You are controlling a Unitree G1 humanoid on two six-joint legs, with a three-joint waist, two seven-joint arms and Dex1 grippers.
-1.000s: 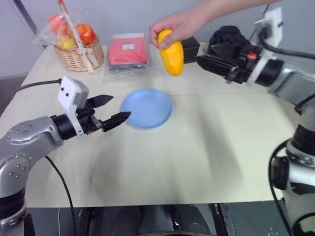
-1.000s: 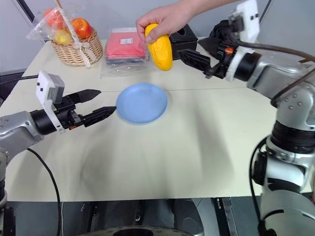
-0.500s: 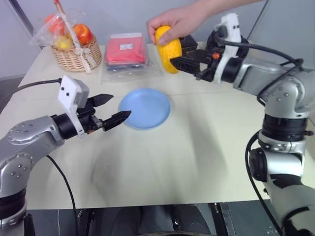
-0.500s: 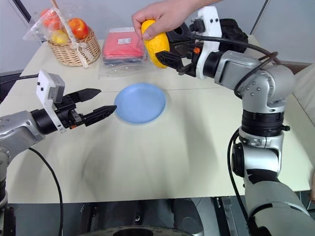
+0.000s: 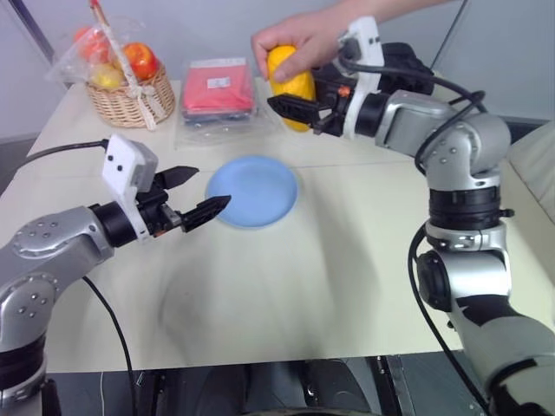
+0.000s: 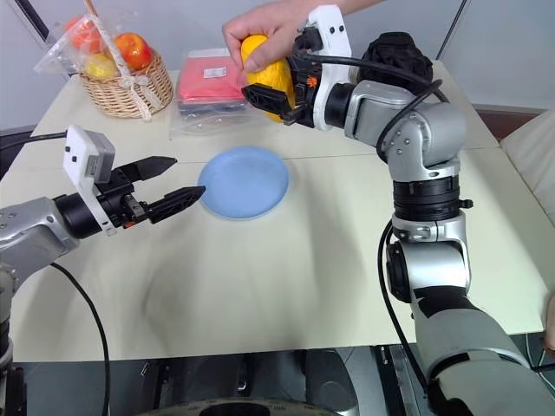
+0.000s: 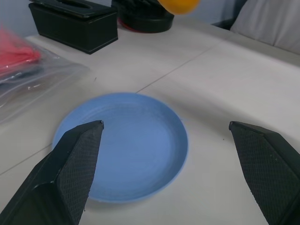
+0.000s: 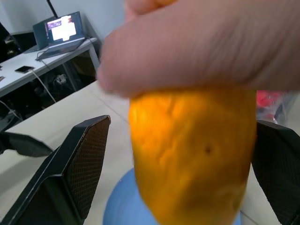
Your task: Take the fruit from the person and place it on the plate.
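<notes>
- Pale beige table top [image 5: 347, 234] fills the scene, with a grey wall behind it.
- At about 11 o'clock on the table stands a woven wicker basket [image 5: 130, 100] with red and orange fruits under clear plastic; at 12 o'clock lies a flat red packet in a clear bag [image 5: 221, 91].
- A round, flat, light-blue plate [image 5: 251, 191] lies a little toward 11 o'clock from the centre, and nothing is on it.
- The left gripper [image 5: 195, 198] hangs just beside the plate at its 9 o'clock side, black fingers spread apart and holding nothing.
- The right gripper [image 6: 270, 94] is at 12 o'clock, above the far edge of the table. Its fingers are wide apart on both sides of the fruit; I cannot tell whether they touch it.
- The smooth yellow-orange oblong fruit [image 6: 264, 78] is in the air, beyond the plate at its 12 o'clock. The bare hand of the person [image 6: 264, 30] grips its upper end.
- To do this step well, I think the fingers should close on the lower, free half of the fruit, away from the person's fingers [image 8: 187, 51], gently and with the fruit centred, and pull only after the hand lets go.
</notes>
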